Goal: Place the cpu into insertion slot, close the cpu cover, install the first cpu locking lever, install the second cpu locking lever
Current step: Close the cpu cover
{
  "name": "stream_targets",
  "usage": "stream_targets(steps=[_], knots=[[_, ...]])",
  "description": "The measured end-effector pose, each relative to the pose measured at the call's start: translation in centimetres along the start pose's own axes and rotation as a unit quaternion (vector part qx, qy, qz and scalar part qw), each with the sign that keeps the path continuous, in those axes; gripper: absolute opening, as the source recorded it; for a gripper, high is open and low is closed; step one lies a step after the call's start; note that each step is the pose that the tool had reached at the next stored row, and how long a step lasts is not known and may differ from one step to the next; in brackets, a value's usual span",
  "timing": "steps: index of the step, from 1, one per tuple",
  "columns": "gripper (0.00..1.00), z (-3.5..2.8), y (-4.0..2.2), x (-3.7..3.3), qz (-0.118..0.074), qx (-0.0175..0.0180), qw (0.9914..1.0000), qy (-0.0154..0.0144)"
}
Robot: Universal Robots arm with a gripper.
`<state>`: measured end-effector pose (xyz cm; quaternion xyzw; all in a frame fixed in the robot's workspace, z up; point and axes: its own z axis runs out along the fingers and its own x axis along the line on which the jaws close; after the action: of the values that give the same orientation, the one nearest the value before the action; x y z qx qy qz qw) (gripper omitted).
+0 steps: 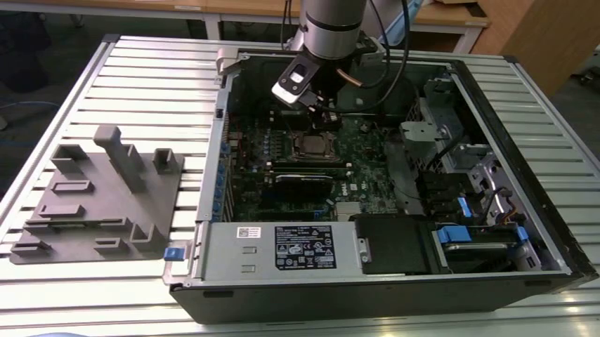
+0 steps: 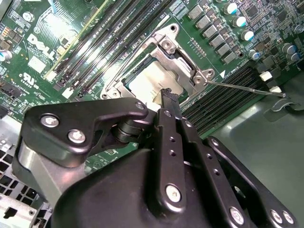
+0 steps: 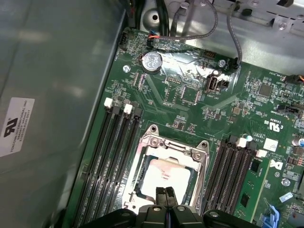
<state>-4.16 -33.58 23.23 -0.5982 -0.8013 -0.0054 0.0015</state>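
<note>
Over the small square insertion slot [image 1: 312, 145] with its dark metal rim, my black two-fingered pincer [image 3: 165, 191] hangs with fingertips pressed together, gripping nothing. Inside that slot lies the flat square cpu [image 3: 164, 173], its dull silver-grey face showing through the window of the thin square metal cpu cover [image 3: 173, 144], which lies flat on the slot. From one corner of the slot a thin steel locking lever [image 2: 247, 88] runs out across the green circuit board [image 3: 190, 102]

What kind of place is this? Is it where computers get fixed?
Probably a workshop or robot lab. An open computer case lies on a slatted metal table, a robot arm reaches into it, and wooden desks stand behind.
</note>
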Motion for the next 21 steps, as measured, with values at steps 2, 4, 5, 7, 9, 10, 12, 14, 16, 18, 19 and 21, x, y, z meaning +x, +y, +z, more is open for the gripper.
stream_targets(steps=[2,4,5,7,9,10,12,14,16,18,19,21], knots=[[0.11,0.00,0.00,0.00,-0.004,0.0000,0.99999,0.0003],[0.11,0.00,0.00,0.00,-0.008,0.0000,0.99996,0.0004],[0.11,0.00,0.00,0.00,-0.010,0.0000,0.99995,0.0004],[0.11,0.00,0.00,0.00,-0.013,0.0000,0.99991,0.0005],[0.11,0.00,0.00,0.00,-0.016,0.0000,0.99988,0.0006],[0.11,0.00,0.00,0.00,-0.016,0.0000,0.99987,0.0006],[0.11,0.00,0.00,0.00,-0.017,0.0000,0.99985,0.0006],[0.11,0.00,0.00,0.00,-0.018,0.0000,0.99984,0.0006],[0.11,0.00,0.00,0.00,-0.019,0.0000,0.99983,0.0006],[0.11,0.00,0.00,0.00,-0.019,0.0000,0.99982,0.0006],[0.11,0.00,0.00,0.00,-0.020,0.0000,0.99980,0.0006],[0.11,0.00,0.00,0.00,-0.021,0.0000,0.99979,0.0006]])
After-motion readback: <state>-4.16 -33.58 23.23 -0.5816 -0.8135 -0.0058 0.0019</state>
